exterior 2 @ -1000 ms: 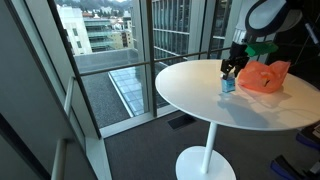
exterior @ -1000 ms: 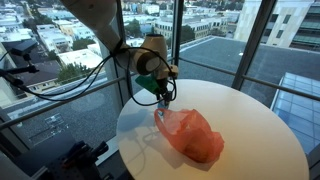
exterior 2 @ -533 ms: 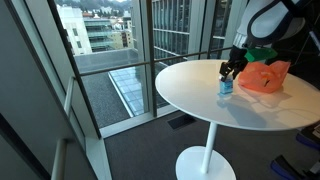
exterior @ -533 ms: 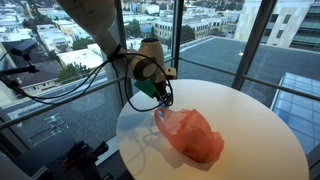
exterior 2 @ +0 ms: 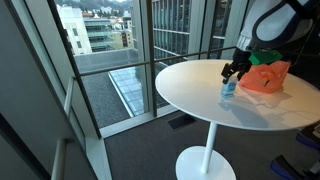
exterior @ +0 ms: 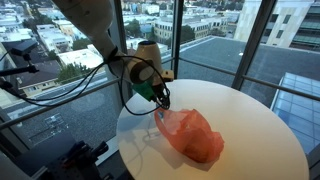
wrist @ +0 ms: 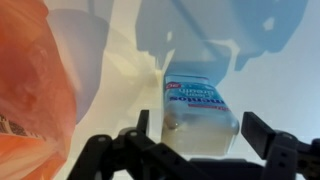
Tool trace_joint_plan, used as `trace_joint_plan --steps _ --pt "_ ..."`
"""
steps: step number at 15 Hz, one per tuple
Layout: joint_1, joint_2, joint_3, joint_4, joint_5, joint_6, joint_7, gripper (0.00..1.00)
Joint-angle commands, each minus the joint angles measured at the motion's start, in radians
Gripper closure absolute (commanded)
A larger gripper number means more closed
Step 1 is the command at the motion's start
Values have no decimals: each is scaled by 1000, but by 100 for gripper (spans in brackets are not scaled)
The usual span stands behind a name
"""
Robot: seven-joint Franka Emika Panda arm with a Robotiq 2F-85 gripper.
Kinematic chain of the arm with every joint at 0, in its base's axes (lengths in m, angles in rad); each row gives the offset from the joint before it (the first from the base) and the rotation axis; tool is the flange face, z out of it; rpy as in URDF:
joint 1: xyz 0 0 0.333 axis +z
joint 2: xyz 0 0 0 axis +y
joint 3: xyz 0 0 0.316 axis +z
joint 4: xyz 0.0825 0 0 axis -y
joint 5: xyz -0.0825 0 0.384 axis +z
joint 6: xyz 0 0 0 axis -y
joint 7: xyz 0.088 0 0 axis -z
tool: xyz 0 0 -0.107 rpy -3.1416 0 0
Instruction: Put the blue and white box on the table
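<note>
Since the blue and white box (exterior 2: 228,89) stands on its base on the round white worktop (exterior 2: 190,92), the task looks as good as done; by my reading only a clean lift-away is left. Hand (exterior 2: 239,68) hovers just above the box and a little to the side, no contact visible from here. Orange plastic bag (exterior 2: 265,78) lies just beside the box, on the side away from the worktop edge; I cannot tell whether the two touch. Wrist view settles what the room cameras cannot: hand (wrist: 198,125) is spread, fingers (wrist: 142,122) wide on either side of the box (wrist: 200,105), with pale worktop (wrist: 290,90) showing in the gap on each flank, so nothing is pinched. The label print is there and reads 'mentos'. Bag (wrist: 30,80) fills that view's edge. In an exterior view the hand (exterior: 158,96) and the bag (exterior: 195,135) mask most of the box, so its footing cannot be judged there, though that view does show bare worktop (exterior: 255,125) well beyond the bag. Only an exterior view shows the single pedestal (exterior 2: 207,135) under the worktop and how near the box sits to the rim. Risk, as a judgement: a finger catching the box on withdrawal could tip it.
</note>
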Motion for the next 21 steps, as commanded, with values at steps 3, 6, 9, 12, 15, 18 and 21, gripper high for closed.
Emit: trace_joint_plan --steps 3,6,9,12,15,18,21 --pt "10 -74 -5 -66 -13 -22 9 0" --pt "3 -119 -2 -74 -10 -73 5 0" --pt "1 -170 -10 -57 -21 -170 27 0" --pt "-13 -227 -8 -37 -22 -299 38 0" --pt "-30 -287 -2 -17 -25 -446 37 0" --pt "-46 -339 3 0 -27 -576 39 0" --pt "-58 -367 7 17 -24 -659 36 0"
